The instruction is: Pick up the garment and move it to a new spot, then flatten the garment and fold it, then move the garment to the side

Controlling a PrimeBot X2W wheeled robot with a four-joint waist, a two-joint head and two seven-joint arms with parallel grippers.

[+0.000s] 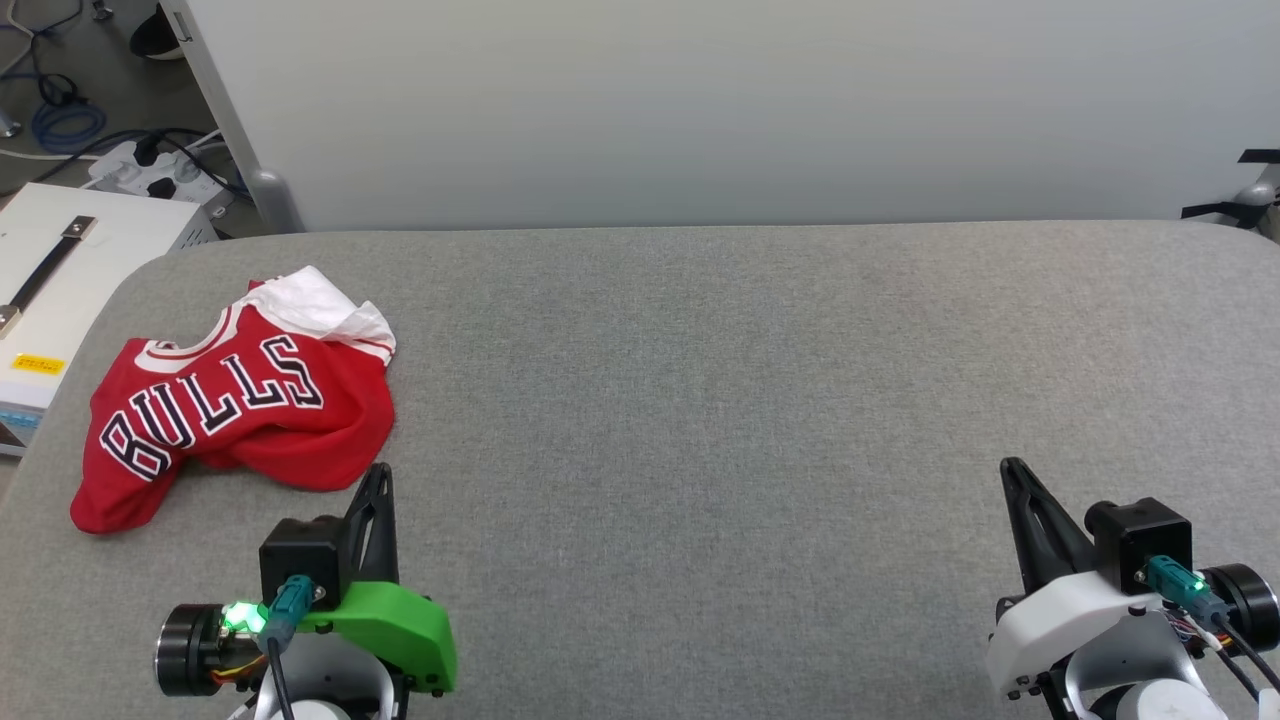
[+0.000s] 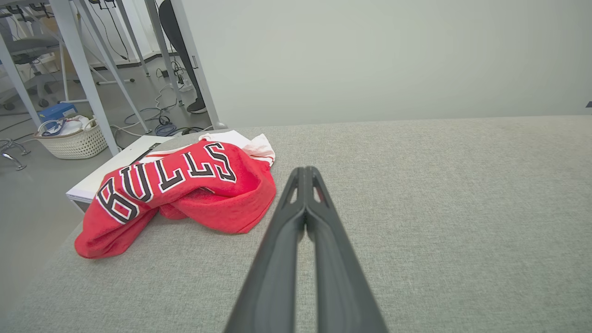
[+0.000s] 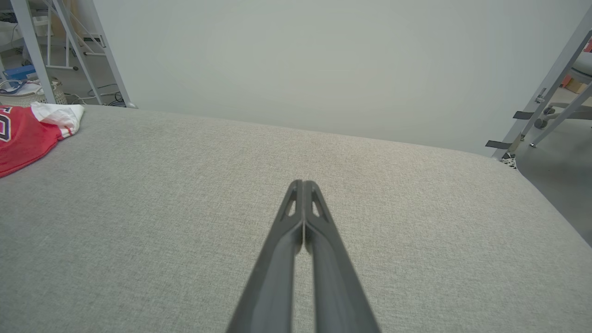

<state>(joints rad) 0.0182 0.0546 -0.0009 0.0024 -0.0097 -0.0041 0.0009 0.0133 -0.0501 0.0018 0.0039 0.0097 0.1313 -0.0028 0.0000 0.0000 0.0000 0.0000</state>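
Note:
The garment [image 1: 235, 400], a red jersey T-shirt with black "BULLS" lettering and a white sleeve, lies crumpled at the far left of the grey padded table [image 1: 700, 420]. In the left wrist view the garment [image 2: 185, 189] sits just left of and beyond my fingers. My left gripper [image 1: 380, 472] is shut and empty, its tips close to the garment's near right edge but apart from it. At the lower right my right gripper [image 1: 1010, 467] is shut and empty, far from the cloth. The right wrist view catches the garment [image 3: 27, 134] at its left edge, well away from the right gripper [image 3: 303, 184].
A white box [image 1: 60, 290] with a dark handle stands off the table's left edge. Behind the table rises a pale partition [image 1: 700, 110]. Cables and a power strip [image 1: 150, 170] lie on the floor at the back left, and a woven basket [image 2: 74, 136] sits farther off.

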